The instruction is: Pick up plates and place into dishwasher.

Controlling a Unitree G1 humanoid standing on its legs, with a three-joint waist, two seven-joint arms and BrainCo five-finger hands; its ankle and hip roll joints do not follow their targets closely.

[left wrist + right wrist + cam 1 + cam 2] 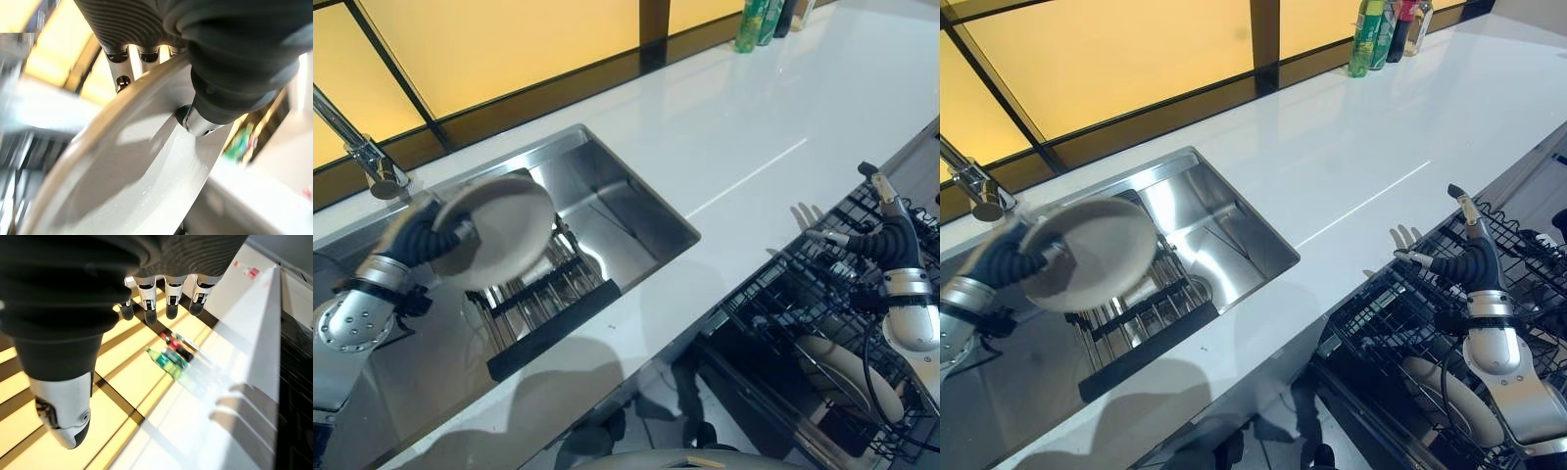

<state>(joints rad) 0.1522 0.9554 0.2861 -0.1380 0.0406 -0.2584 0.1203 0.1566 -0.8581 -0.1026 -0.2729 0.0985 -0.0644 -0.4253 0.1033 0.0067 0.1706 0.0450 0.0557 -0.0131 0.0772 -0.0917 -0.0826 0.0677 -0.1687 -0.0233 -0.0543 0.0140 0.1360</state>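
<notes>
Here, left robot hand pinching a pale plate above sink, right robot hand spread, empty.

Plate off-white; sink steel-grey; desk white; rack black wire; bottles green, one red.

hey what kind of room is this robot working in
Most likely a kitchen: a steel sink with a faucet set in a white countertop, and an open dishwasher rack beside it. The left hand holds a plate over the sink.
</notes>
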